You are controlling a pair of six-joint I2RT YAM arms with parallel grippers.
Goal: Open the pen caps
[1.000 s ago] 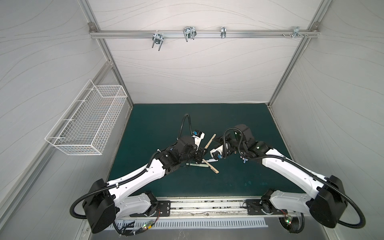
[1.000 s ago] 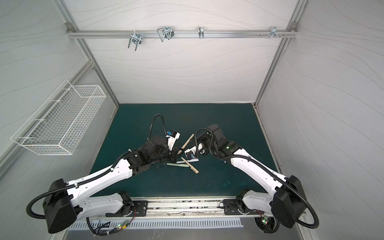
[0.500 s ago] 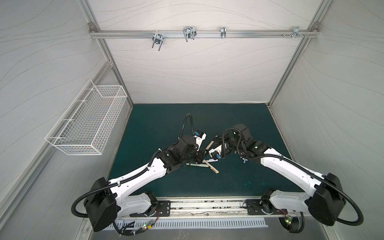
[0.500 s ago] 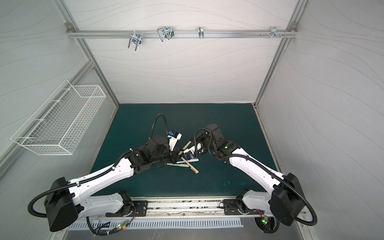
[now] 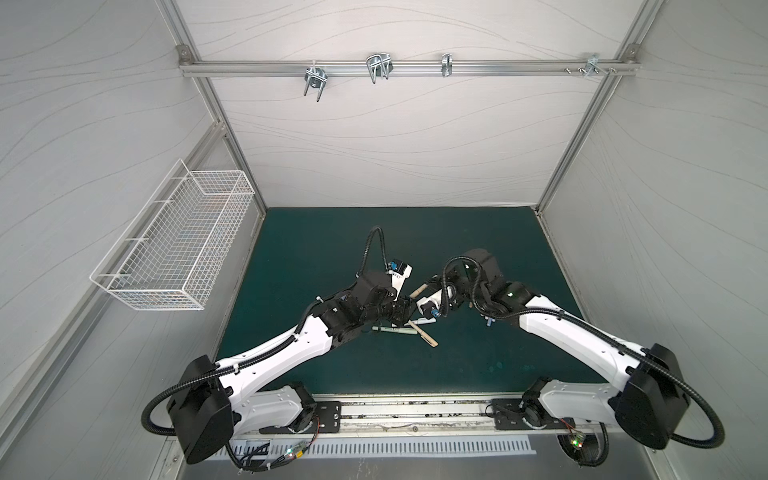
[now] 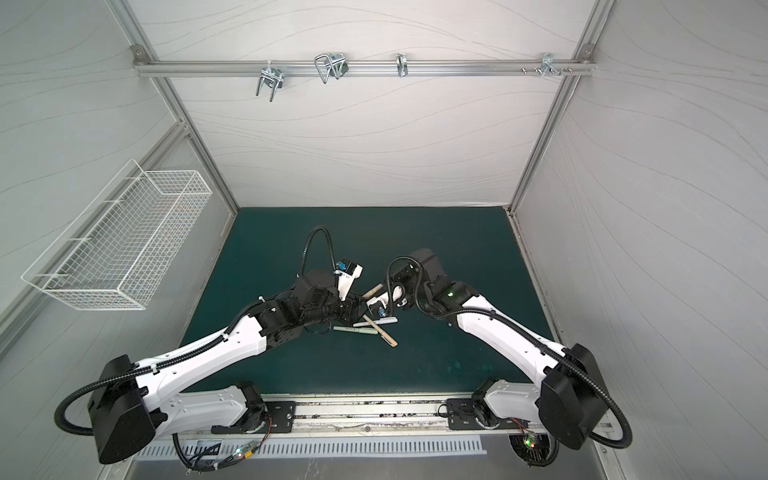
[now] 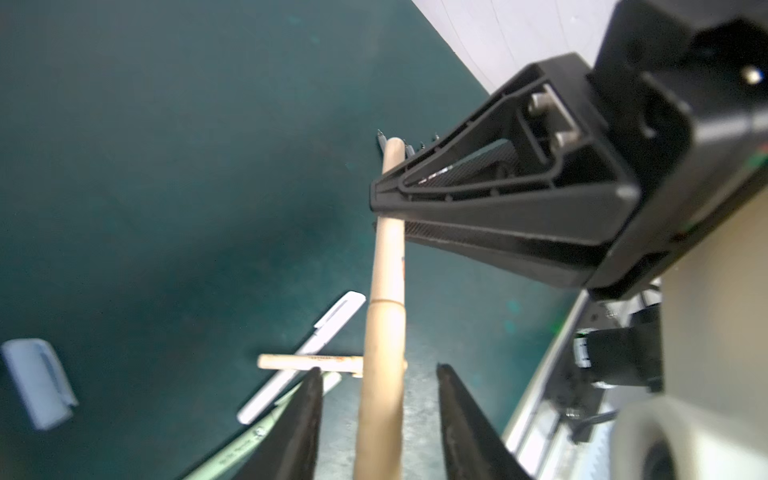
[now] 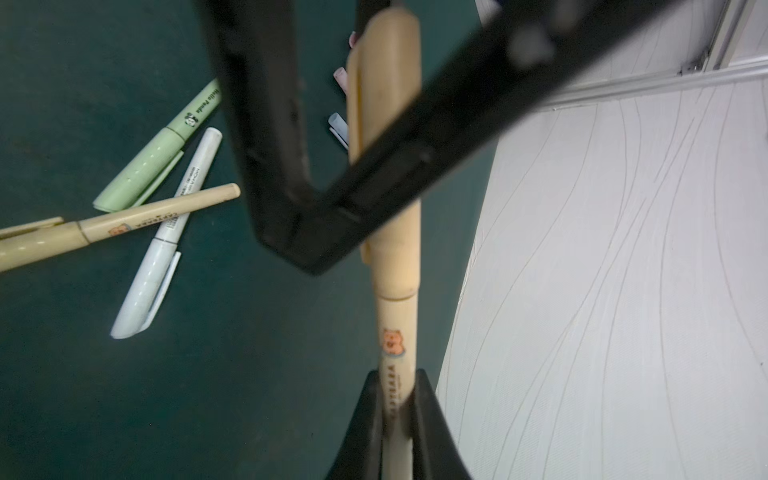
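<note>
Right wrist view: pinches tan pen point(image 8: 395, 316) barrel with right gripper point(image 8: 397, 384); left wrist: straddles cap point(image 7: 384, 332) with spread left gripper point(image 7: 377, 368). Pre-pull, seemingly; next needs clamping cap, pulling lengthwise.

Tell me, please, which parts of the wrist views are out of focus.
Left wrist view: the grey-blue cap is smeared, the tan pen soft near the lens. Right wrist view: the left fingers are blurred, the green pen is sharp.

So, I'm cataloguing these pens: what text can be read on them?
"Hello Panda": the green pen.
"CAPYBARA": the loose tan pen.
The held tan pen: lettering partly hidden by the right claw.
The white pen: print too blurred.
</note>
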